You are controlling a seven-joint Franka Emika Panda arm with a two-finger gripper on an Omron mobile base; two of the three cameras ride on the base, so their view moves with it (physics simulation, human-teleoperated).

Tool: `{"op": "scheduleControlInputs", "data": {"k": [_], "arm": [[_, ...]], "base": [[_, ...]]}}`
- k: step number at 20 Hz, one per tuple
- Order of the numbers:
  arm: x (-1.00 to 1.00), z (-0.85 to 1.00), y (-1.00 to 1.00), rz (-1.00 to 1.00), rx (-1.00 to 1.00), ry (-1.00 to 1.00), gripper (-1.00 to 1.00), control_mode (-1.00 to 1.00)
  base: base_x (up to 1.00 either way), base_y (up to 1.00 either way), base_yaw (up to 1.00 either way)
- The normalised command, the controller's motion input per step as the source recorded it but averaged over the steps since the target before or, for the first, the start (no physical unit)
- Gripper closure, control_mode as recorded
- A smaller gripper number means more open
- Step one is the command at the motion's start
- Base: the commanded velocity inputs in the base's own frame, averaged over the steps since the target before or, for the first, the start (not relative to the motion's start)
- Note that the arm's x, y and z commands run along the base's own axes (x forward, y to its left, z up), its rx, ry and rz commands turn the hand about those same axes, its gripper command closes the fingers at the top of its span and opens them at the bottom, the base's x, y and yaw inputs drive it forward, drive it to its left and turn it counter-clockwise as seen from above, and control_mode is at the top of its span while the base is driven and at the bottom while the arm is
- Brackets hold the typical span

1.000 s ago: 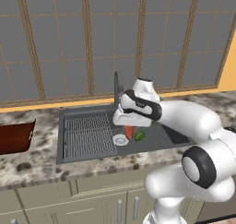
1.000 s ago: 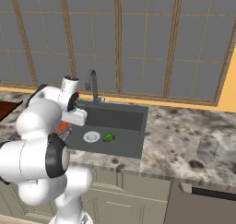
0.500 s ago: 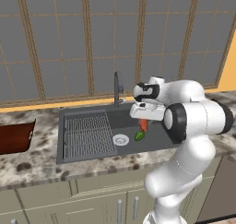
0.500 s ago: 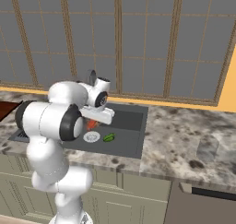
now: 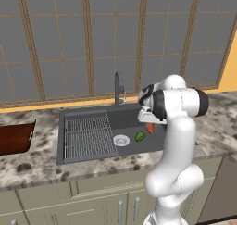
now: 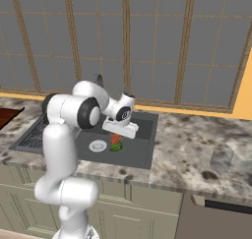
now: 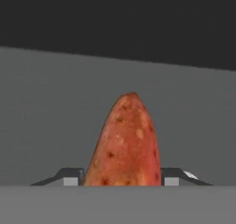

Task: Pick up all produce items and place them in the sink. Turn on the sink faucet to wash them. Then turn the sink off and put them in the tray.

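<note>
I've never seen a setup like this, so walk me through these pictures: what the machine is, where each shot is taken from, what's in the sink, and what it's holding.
It is a white robot arm in a computer-rendered kitchen. Two pictures come from cameras behind it, left and right; the third looks along its gripper. The arm reaches over a dark grey sink set in a speckled counter, with a slim faucet behind. In the basin sit a ridged wire rack, a round white drain and a small green produce item. A reddish-brown tray lies to the left. The hand view shows the orange-red produce item between the fingertips, apparently gripped.

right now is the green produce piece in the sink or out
In: the green piece lies on the sink floor beside the white drain.
</note>
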Motion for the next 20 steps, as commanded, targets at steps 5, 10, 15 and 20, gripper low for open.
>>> {"op": "scheduleControlInputs", "data": {"k": [5, 10, 15, 20], "arm": [[0.54, -0.74, -0.18, 0.0, 0.0, 0.0, 1.0, -1.0], [0.54, -0.7, -0.03, 0.0, 0.0, 0.03, 1.0, -1.0], [0.47, -0.6, 0.0, 0.0, 0.0, 0.08, 1.0, -1.0], [0.09, -0.44, 0.0, 0.0, 0.0, 0.09, -1.0, -1.0]], "base": [[0.0, 0.0, 0.0], [0.0, 0.0, 0.0], [0.0, 0.0, 0.0], [0.0, 0.0, 0.0]]}}
